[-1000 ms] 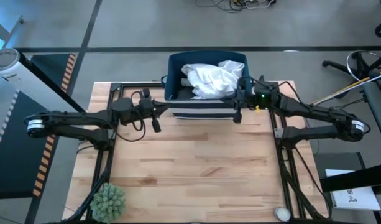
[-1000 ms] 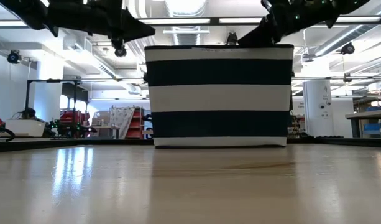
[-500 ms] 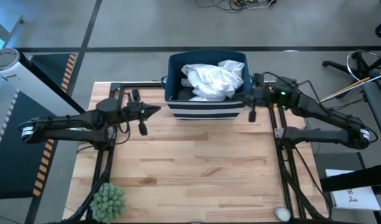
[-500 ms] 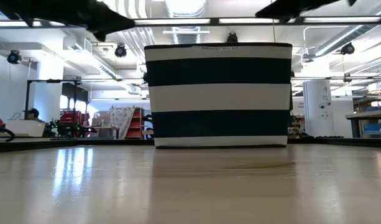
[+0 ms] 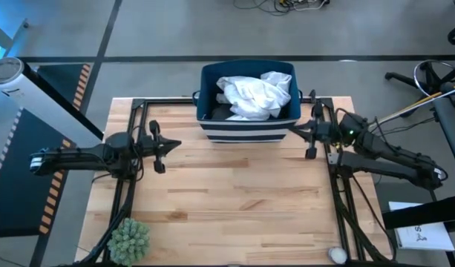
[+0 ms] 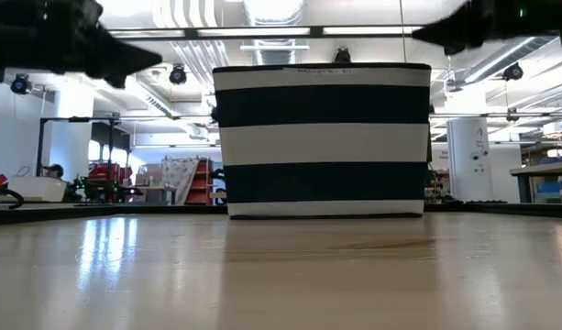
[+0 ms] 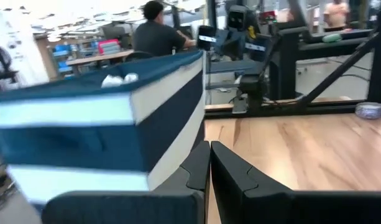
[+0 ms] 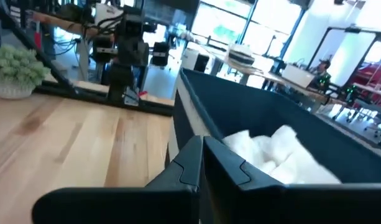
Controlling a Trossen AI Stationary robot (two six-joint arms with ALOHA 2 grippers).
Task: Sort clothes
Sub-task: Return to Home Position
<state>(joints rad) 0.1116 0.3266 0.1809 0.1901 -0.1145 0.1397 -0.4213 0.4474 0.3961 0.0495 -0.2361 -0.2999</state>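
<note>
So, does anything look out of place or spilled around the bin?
Nothing stands out. The striped bin stands upright at the far edge of the table, the white garment heaped inside, none over the rim. No cloth lies on the table. The left gripper and right gripper are shut, empty, either side of it.

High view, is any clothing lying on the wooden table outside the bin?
No, the only clothing seen is white fabric piled inside the bin.

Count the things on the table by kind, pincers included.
striped bin: 1
white clothes, one heap inside the bin, pieces cannot be told apart: 1
green plant: 1
small round object: 1
pincers, left pincer and right pincer, both shut and empty: 2
Total: 6
</note>
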